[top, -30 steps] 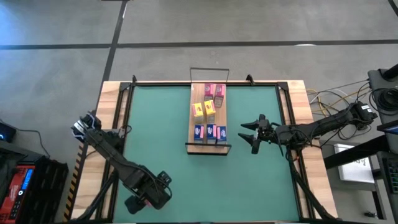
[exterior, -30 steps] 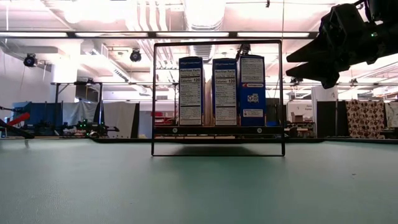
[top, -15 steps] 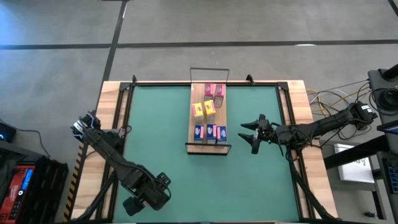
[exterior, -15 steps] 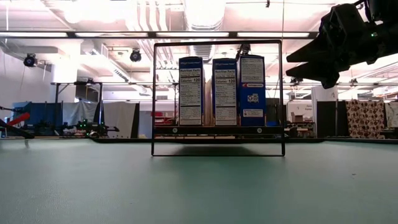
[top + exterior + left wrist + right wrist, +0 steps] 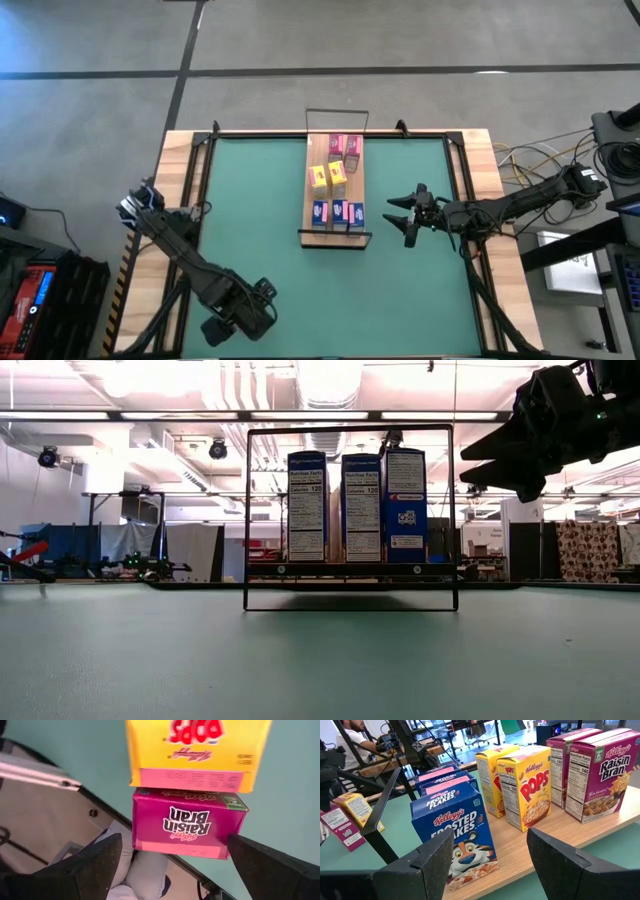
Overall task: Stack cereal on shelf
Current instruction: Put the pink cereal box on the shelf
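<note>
The shelf (image 5: pixel 318 150) is a light-wood board with black wire rails, lying mid-table. Pink (image 5: pixel 345 146), yellow (image 5: pixel 328 175) and blue cereal boxes (image 5: pixel 338 212) stand upright on it; the blue ones (image 5: pixel 362 508) face the near rail. My right gripper (image 5: pixel 396 215) hovers open just right of the shelf's near end, facing the blue boxes (image 5: pixel 457 832). My left gripper (image 5: pixel 240 312) is open at the table's near-left corner. Its fingers stand on either side of a magenta Raisin Bran box (image 5: pixel 187 822), which stands upright beside a yellow Pops box (image 5: pixel 197 750).
The two loose boxes (image 5: pixel 350 817) stand on the green table near its black edge rail (image 5: pixel 40 775). Bare green table (image 5: pixel 250 200) spreads left and right of the shelf. A person (image 5: pixel 350 735) sits beyond the table. Cables lie off the right edge (image 5: pixel 530 160).
</note>
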Available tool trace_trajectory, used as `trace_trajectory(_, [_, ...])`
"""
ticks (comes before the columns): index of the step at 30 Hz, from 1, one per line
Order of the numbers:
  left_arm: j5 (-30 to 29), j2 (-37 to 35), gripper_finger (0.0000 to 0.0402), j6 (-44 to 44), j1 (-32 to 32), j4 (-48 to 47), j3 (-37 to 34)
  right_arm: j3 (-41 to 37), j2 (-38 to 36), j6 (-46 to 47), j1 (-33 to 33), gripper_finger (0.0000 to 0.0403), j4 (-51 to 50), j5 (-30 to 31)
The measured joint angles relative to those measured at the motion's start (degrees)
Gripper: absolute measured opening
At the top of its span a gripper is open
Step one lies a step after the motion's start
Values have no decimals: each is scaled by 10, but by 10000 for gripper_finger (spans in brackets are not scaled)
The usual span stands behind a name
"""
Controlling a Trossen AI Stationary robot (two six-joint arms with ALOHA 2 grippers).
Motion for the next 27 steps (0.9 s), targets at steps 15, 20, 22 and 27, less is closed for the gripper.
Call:
trace_trajectory(15, [-11, 1, 395, 0, -2, -5, 9, 0, 0, 0, 0, 240, 0, 0])
trace_trajectory(20, [-22, 1, 399, 0, -3, -4, 9, 0, 0, 0, 0, 240, 0, 0])
trace_trajectory(22, [-26, 1, 399, 0, -5, -10, 15, 0, 0, 0, 0, 240, 0, 0])
trace_trajectory(27, [-26, 0, 399, 0, -7, -26, 31, 0, 0, 0, 0, 240, 0, 0])
